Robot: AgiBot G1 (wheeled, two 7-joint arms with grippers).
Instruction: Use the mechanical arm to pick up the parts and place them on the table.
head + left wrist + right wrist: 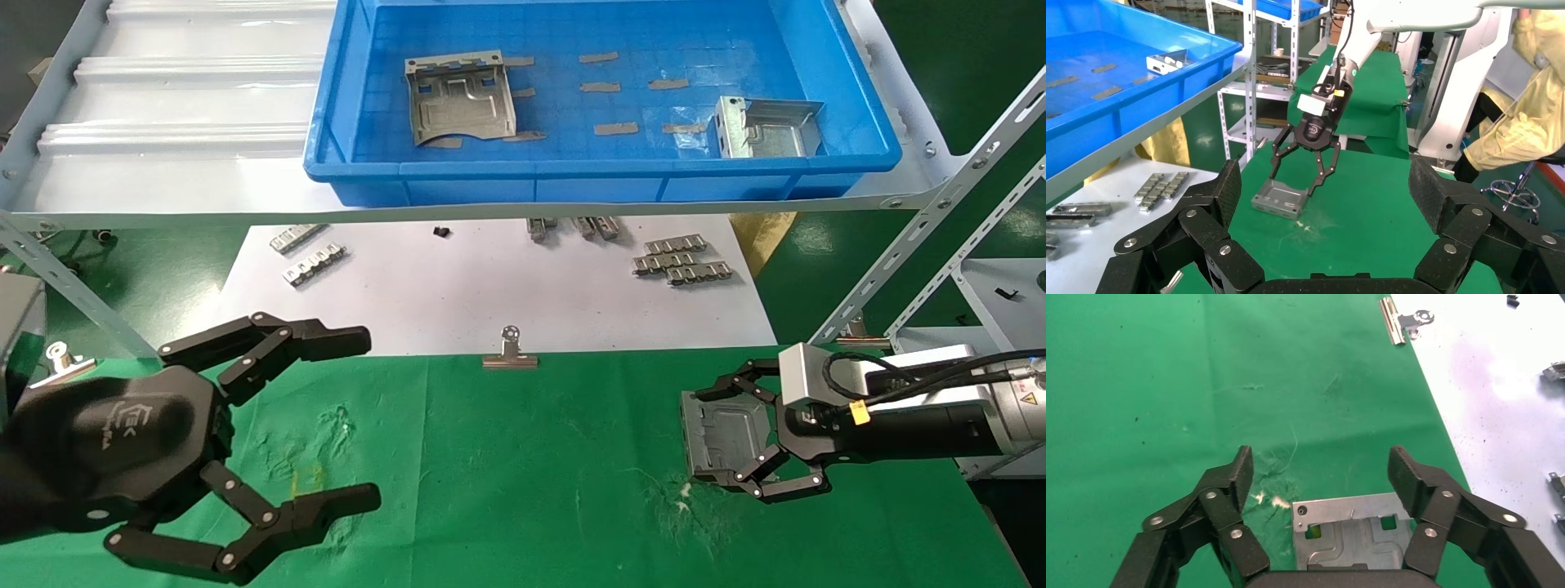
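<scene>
**A:** Step in hand?

**B:** Probably the set-down. Nearest, on the left: left tool (366,418) parked above the surface (531,457), fingers spread wide, holding nothing. Further right: right tool (712,437), fingers likewise apart, straddling a stamped metal plate (1349,533) lying flat on the green cloth. No pad visibly pressing on it.

**A:** Best way to finish?

**B:** Lift straight up, fingers wide, no sideways drift. Otherwise likely to snag a bent tab and drag the plate over the wrinkles. Then on past the shelf edge to the blue bin (605,175), clearing the rim before reaching in.

**A:** Count?

**B:** Nearest first: two tools, one plate on the cloth. Three binder clips at the cloth's far edge, one in the middle (510,353), one far left (61,358), one far right. On the white paper sheet (507,286), toothed strips: two at left (315,265), three bunched at right (678,260), a few more half hidden under the shelf (188,98), number there not clear. In the bin: two plates, one at left (462,98), one in the right corner (768,126), plus about nine tape strips (615,128). Three plates in all, so seemingly two left to fetch.
</scene>
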